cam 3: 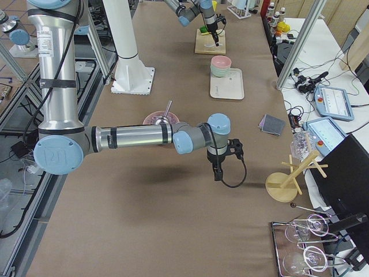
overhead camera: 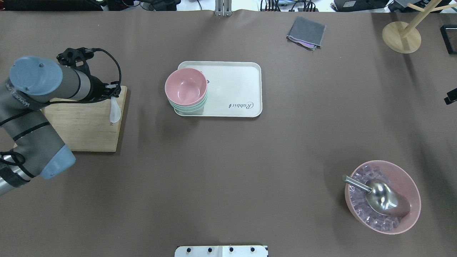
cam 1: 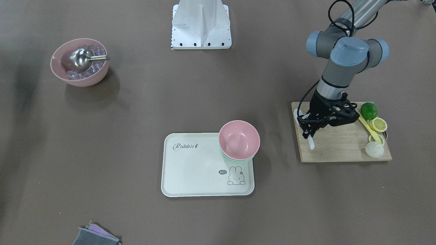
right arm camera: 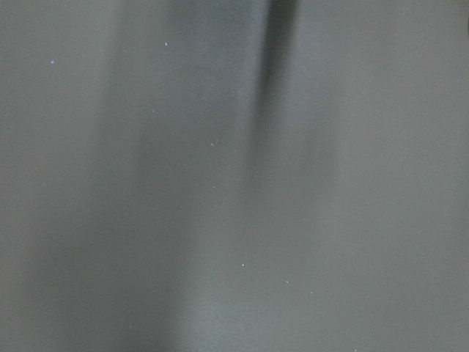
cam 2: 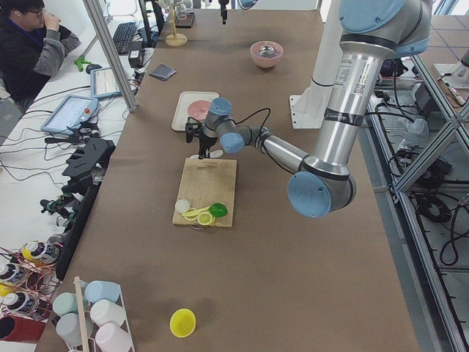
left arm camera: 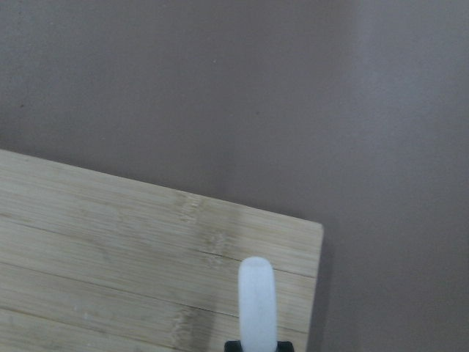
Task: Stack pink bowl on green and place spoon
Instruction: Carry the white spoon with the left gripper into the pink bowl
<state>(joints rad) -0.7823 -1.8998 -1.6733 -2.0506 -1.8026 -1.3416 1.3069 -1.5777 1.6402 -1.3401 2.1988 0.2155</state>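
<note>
Mostly open brown worktop (overhead camera: 228, 160) lies between the bamboo cutting board (overhead camera: 85, 128) and the cream tray (overhead camera: 232, 89), and nothing stands in that gap. The left tool (cam 1: 311, 128) is pinching the white spoon (cam 1: 310, 142) over the board's edge nearest the tray. Whether the spoon touches the wood cannot be told. The smooth pink bowl (cam 1: 239, 137) sits nested on the green bowl (cam 1: 235, 159) at the tray corner closest to the board, and its rim overhangs the tray's edge. A lime (cam 1: 369, 110) and a lemon slice (cam 1: 379, 124) lie at the board's other end. Well apart, an ice bowl (cam 1: 98, 76) holds clear cubes and a shiny metal scoop (cam 1: 80, 58). The right tool (cam 3: 218, 168) shows only in a side view, so I cannot tell whether it is spread or pressed together.
</note>
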